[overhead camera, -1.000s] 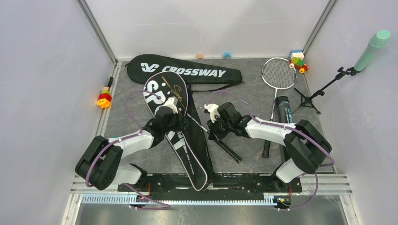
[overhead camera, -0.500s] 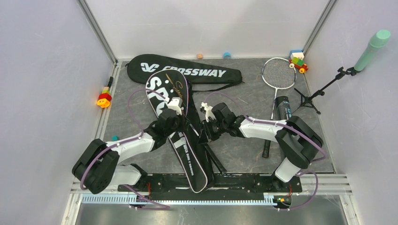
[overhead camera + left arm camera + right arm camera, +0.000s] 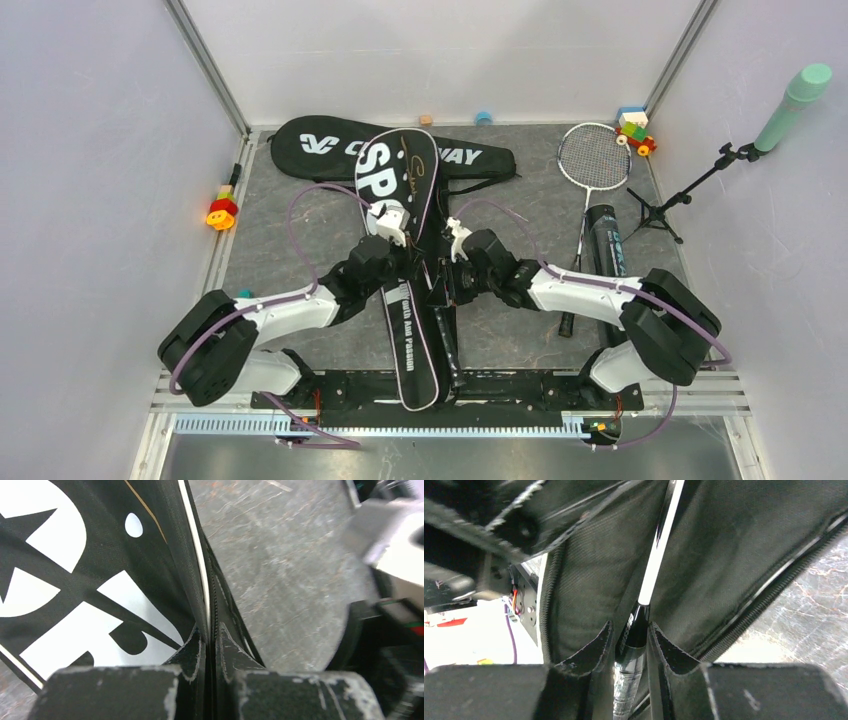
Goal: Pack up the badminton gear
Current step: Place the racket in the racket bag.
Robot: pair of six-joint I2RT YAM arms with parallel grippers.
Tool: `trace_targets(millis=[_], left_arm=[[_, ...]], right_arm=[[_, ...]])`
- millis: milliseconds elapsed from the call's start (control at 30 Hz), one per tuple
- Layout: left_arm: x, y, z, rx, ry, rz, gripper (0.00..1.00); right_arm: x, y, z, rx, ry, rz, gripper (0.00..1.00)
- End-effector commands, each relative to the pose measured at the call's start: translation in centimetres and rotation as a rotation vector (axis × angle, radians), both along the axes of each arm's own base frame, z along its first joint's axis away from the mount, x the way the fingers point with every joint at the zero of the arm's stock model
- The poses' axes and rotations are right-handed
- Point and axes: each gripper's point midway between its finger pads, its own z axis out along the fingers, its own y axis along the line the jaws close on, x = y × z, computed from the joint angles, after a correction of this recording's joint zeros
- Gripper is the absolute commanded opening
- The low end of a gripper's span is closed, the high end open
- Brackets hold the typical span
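The left hand [image 3: 210, 639] pinched the SPORT bag [image 3: 90, 595] at its zipper edge; the right hand [image 3: 631, 630] clamped a racket [image 3: 658, 550] by the shaft inside that bag.

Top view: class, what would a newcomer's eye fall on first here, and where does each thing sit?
The black bag with big white lettering lies lengthwise in the middle. The left gripper pinches its zip edge, while the right gripper clamps a racket's shaft that appears to run into the bag's opening. A mint-green microphone stands out at the far right.
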Motion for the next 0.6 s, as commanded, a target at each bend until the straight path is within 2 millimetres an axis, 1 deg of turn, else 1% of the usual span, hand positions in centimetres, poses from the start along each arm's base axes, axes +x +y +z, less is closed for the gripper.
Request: trace_targets(millis=[0, 33, 100, 167, 200, 233, 267, 333, 400, 467, 533, 567], left_arm=[[-7.5, -5.9, 5.6, -0.345, 0.036, -0.354, 0.02], [-8.1, -5.7, 6.0, -0.406, 0.067, -0.343, 0.02], [-7.9, -4.3, 5.4, -0.471, 0.133, -0.230, 0.02], [-7.9, -3.0, 4.4, -0.478, 0.163, -0.152, 0.02], [-8.0, -2.5, 4.3, -0.471, 0.168, -0.136, 0.02], [-8.1, -2.2, 3.8, -0.446, 0.188, -0.123, 0.02], [-8.5, -2.1, 3.7, -0.438, 0.198, -0.138, 0.02], [-9.3, -2.1, 3.4, -0.447, 0.231, -0.156, 0.02], [-9.1, -1.8, 2.3, -0.445, 0.257, -0.120, 0.02], [-8.5, -1.5, 1.6, -0.432, 0.268, -0.070, 0.02], [-7.7, -1.4, 1.7, -0.432, 0.249, -0.037, 0.02], [-6.8, -0.9, 1.8, -0.428, 0.226, 0.015, 0.02]], right_arm=[[7.6, 3.1, 9.9, 0.342, -0.417, -0.204, 0.00], [8.1, 2.8, 9.8, 0.353, -0.440, -0.242, 0.00], [8.3, 3.1, 10.1, 0.394, -0.451, -0.247, 0.00], [8.0, 4.2, 10.8, 0.452, -0.476, -0.203, 0.00], [7.8, 4.6, 10.6, 0.469, -0.466, -0.182, 0.00], [7.6, 5.2, 10.6, 0.491, -0.461, -0.158, 0.00], [7.0, 5.7, 10.7, 0.521, -0.445, -0.122, 0.00], [6.0, 6.4, 12.1, 0.593, -0.450, -0.060, 0.00], [5.5, 6.6, 13.4, 0.626, -0.468, -0.027, 0.00], [5.1, 6.6, 13.8, 0.610, -0.483, 0.005, 0.00], [4.8, 6.0, 12.8, 0.517, -0.512, 0.041, 0.00], [4.8, 5.3, 11.8, 0.447, -0.525, 0.048, 0.04]])
